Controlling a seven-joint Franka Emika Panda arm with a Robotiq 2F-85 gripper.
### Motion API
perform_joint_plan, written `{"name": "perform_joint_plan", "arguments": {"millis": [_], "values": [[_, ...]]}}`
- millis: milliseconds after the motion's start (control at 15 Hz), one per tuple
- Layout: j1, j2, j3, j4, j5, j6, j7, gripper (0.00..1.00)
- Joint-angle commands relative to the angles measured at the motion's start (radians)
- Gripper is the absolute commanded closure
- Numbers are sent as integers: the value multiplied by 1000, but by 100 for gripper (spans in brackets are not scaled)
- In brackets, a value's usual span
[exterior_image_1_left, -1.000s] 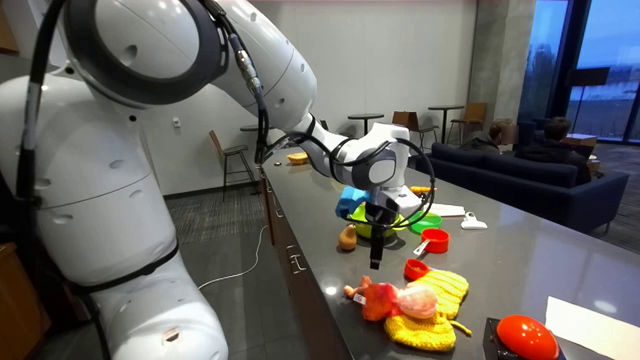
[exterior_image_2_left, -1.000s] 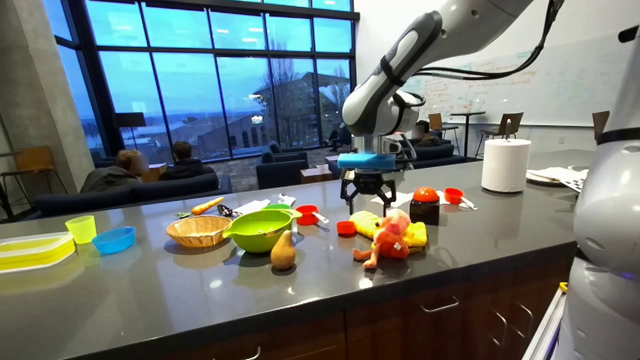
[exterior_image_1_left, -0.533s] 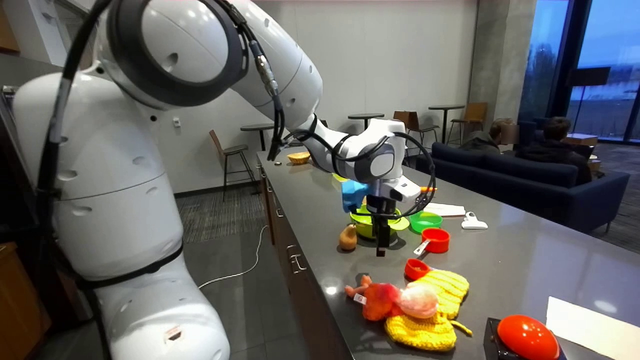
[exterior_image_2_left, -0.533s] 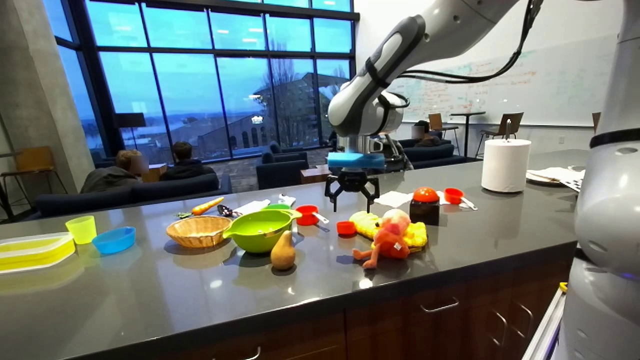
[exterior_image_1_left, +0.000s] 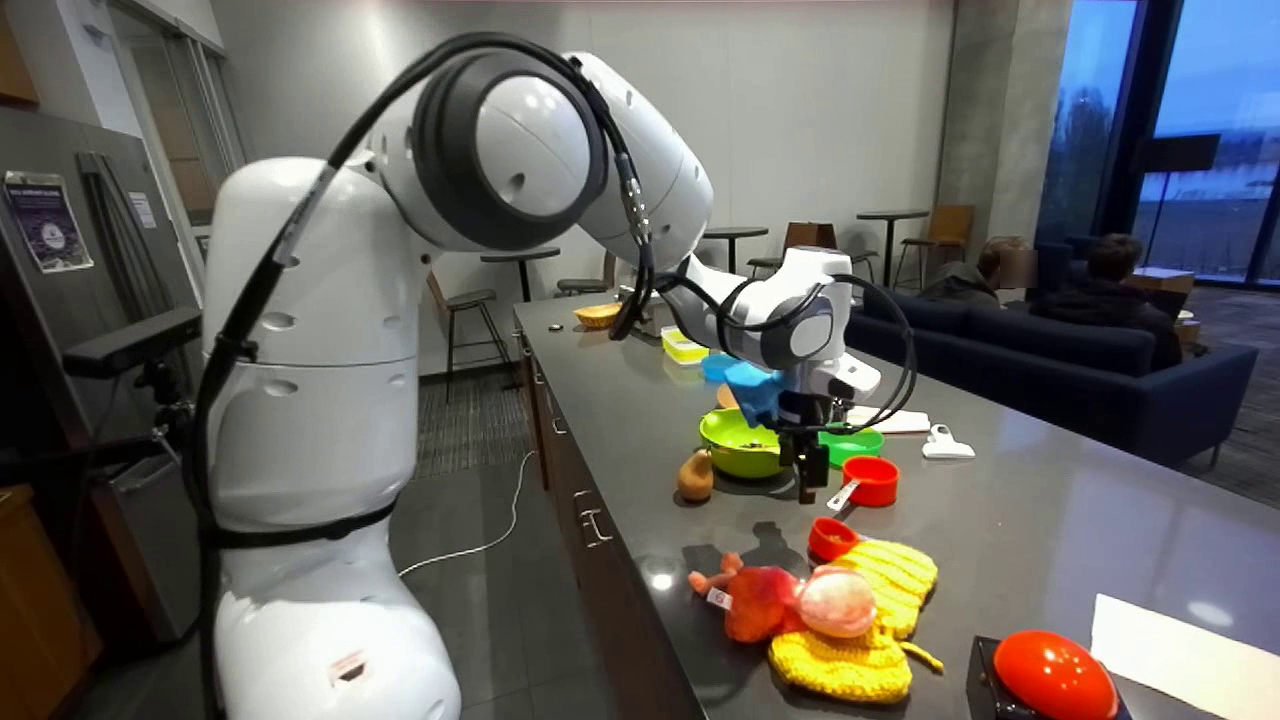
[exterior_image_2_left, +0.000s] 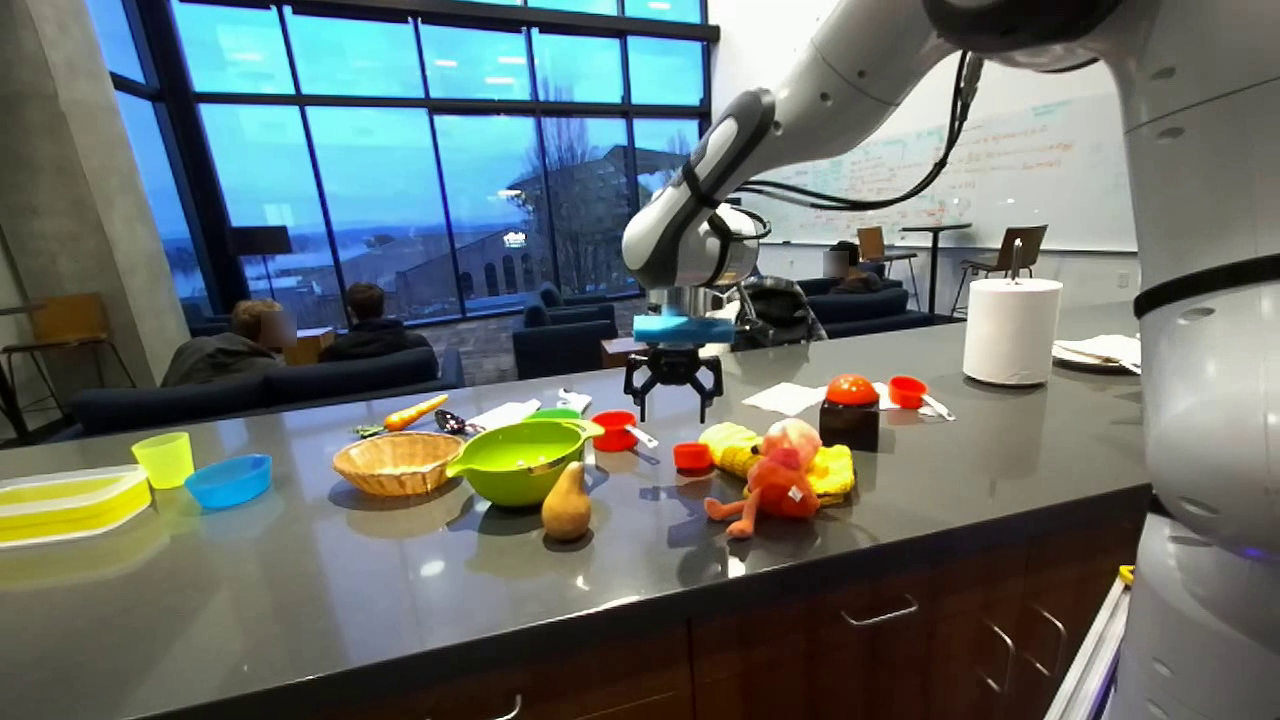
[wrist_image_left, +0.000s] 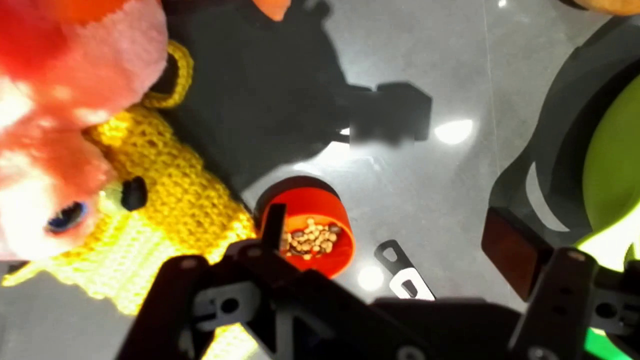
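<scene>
My gripper hangs open above the grey counter, nothing between its fingers. Below it, in the wrist view, a small red cup holding beans or grains lies partly behind one finger. A pale slotted handle shows between the fingers; in an exterior view it belongs to a larger red measuring cup. Beside the small cup are a yellow knitted piece and a pink-orange plush toy resting on it. A green bowl and a brown pear stand to the gripper's side.
Around the bowl are a wicker basket, a carrot and a green cup. Farther along are a blue bowl and a yellow-green cup. A red button on a black box and a paper towel roll stand opposite.
The arm has swung: the gripper has moved away from above the plush toy, toward the red cups and green bowl. It stays open, and the counter objects have not moved.
</scene>
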Motion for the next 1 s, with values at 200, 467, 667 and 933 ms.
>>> {"name": "perform_joint_plan", "arguments": {"millis": [200,467,667,933], "values": [[-12,181,-54,228,-14,-96,-89,0],[-9,198,-71,236,-5,-94,-101,0],[-14,230,-73,278,-5,-112,-114,0],[-21,246,-66,295,11,-126,-129,0]]}}
